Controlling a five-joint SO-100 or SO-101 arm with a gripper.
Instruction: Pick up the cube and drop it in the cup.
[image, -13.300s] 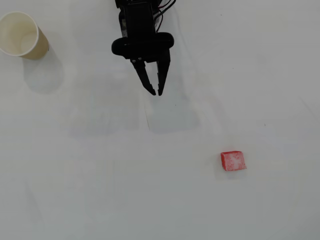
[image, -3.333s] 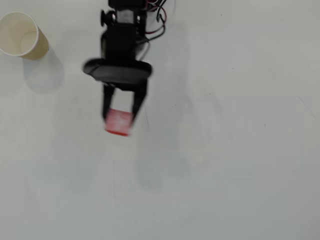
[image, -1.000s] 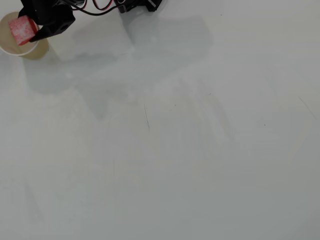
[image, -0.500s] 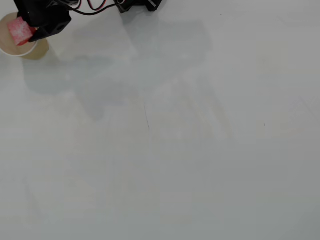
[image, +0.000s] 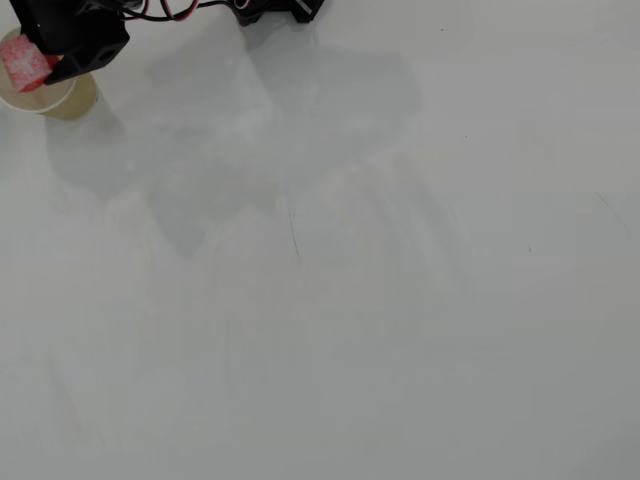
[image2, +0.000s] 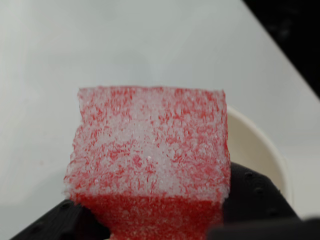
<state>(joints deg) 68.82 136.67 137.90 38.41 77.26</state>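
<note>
Fingers (image2: 150, 227) are clamped on the cube (image: 25, 64) above the cup (image: 62, 97) at the worktop (image: 400, 300) far-left corner; cube hides most of the cup mouth.

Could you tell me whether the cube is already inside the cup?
Not yet: the cube sits clamped in the tool, above the cup.

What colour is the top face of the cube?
Red speckled with white, seen best in the wrist view on the cube.
</note>
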